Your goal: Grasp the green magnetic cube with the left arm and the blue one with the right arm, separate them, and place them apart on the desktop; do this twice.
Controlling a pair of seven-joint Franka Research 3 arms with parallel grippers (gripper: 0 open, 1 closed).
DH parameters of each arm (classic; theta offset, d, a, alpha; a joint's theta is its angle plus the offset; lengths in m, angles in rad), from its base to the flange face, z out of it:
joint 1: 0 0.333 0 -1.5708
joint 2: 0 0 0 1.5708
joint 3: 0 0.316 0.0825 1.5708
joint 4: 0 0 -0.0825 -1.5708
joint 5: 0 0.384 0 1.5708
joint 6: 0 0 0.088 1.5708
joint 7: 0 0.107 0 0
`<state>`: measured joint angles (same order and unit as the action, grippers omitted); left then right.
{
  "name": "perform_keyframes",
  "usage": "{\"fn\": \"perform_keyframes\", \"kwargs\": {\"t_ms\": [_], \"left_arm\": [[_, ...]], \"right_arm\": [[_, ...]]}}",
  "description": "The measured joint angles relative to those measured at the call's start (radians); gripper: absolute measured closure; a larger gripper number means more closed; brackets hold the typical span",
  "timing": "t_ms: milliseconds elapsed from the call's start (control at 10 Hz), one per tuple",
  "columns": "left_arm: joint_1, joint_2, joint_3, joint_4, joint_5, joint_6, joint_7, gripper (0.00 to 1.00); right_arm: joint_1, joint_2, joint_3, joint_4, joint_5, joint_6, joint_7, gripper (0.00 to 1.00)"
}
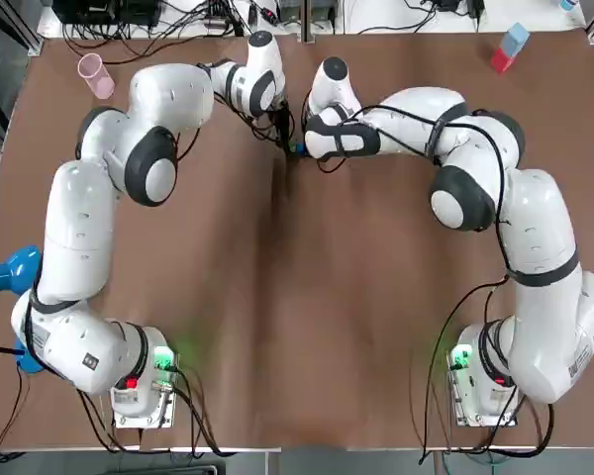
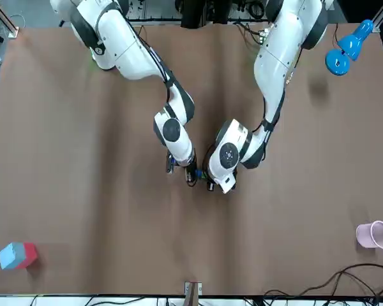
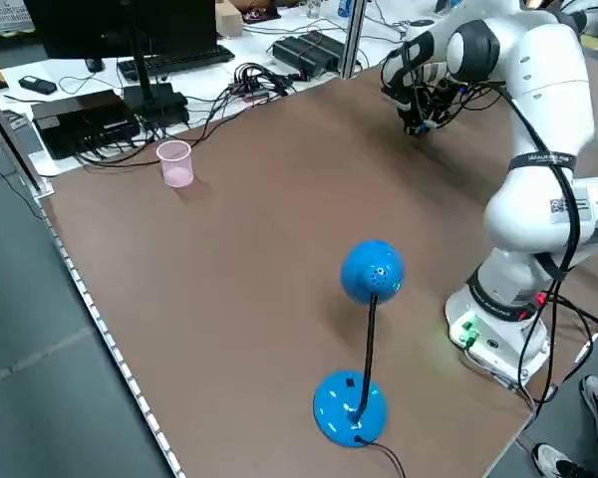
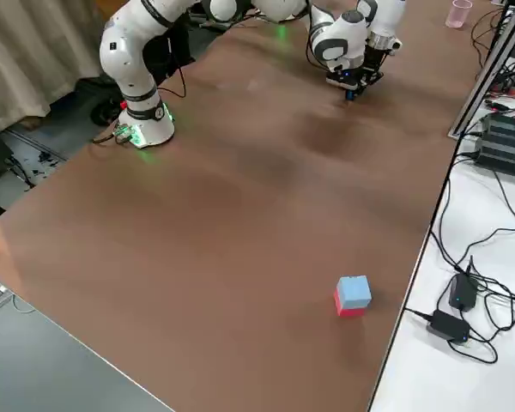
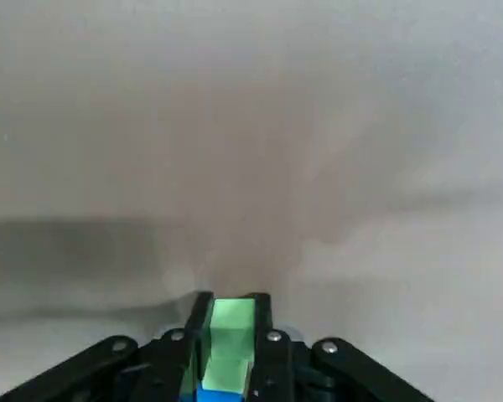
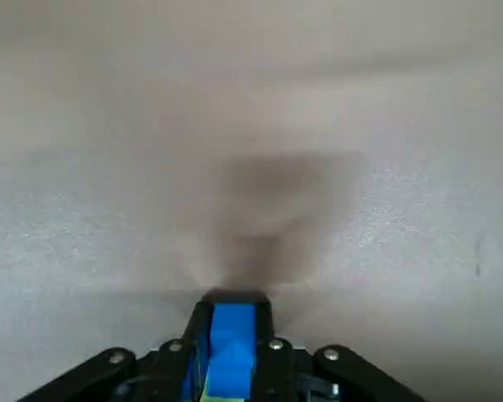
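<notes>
Evidently a separation was in hand. The left end effector (image 5: 230, 303) was clamped on the green cube (image 5: 231, 331) and the right end effector (image 6: 232, 308) on the blue cube (image 6: 232, 347). The two cubes looked joined between them, low over the far middle of the counter (image 1: 277, 297). The next move called for drawing the arms straight apart against the magnets, then setting each cube down on its own side. A pink cup (image 1: 95, 75), a blue lamp (image 3: 372, 271) and a red-and-blue block (image 1: 508, 47) stood well apart from the work, so neither path seemed blocked.
</notes>
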<state>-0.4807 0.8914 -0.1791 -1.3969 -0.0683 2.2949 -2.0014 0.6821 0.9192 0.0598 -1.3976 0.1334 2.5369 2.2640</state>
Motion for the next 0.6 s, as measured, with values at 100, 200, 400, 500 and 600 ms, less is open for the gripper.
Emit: {"fn": "perform_keyframes", "kwargs": {"t_ms": [100,200,400,500,600], "left_arm": [[-0.002,0.000,0.000,0.000,0.000,0.000,0.000,0.77],[-0.005,0.000,-0.001,0.000,0.000,0.000,0.000,0.77],[-0.014,-0.005,-0.003,0.000,0.000,-0.001,-0.002,0.77],[-0.016,-0.009,-0.003,0.000,0.000,-0.003,-0.002,0.77],[-0.018,-0.012,-0.003,0.000,0.000,-0.006,-0.002,0.77]], "right_arm": [[0.000,0.000,0.000,0.000,0.000,0.000,0.000,0.73],[0.000,0.000,0.000,0.000,0.000,0.000,0.000,0.73],[0.000,0.000,0.001,0.000,0.001,0.000,0.001,0.71],[0.000,0.000,0.001,0.000,0.001,0.001,0.001,0.71],[0.001,0.000,0.003,0.001,0.001,0.001,0.001,0.70]]}}
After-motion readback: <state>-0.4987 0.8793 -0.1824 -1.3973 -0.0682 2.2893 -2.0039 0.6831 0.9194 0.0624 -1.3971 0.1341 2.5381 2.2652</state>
